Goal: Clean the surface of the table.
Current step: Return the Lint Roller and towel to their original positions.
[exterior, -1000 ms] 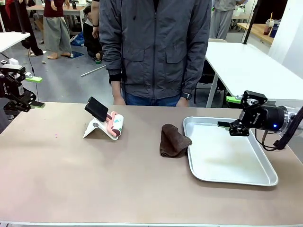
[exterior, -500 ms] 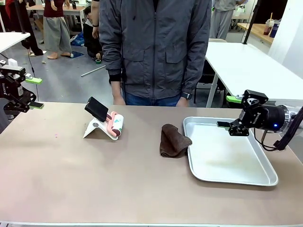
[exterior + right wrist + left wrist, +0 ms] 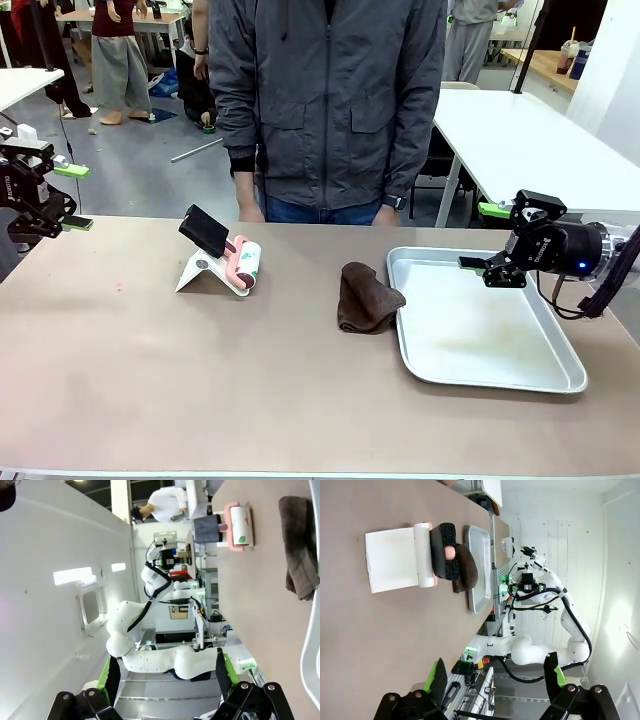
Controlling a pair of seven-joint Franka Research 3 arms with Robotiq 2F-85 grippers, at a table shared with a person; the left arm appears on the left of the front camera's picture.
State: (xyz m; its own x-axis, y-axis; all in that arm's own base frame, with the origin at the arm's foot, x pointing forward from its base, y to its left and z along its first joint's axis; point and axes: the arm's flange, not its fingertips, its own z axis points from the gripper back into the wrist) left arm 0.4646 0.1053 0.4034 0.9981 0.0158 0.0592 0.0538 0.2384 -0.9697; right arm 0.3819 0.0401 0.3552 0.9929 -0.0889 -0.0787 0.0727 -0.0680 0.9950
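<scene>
Lying on the table (image 3: 150,380), a brown cloth (image 3: 366,297) touches the tray (image 3: 490,372).

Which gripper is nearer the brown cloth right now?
Right. The right gripper hovers over the tray's far edge, to the right of the brown cloth; the left gripper hangs off the table's far-left corner.

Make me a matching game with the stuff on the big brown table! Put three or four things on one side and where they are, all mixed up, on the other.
Things:
1. brown cloth
2. lint roller
3. metal tray
4. right pincer

Places or states:
A. open, hovering above the tray's far right corner
B. on the table's right side, nothing lying in it
C. crumpled against the tray's left rim
D. resting on a white stand, left of the middle

Pairs: 1-C, 2-D, 3-B, 4-A
</scene>
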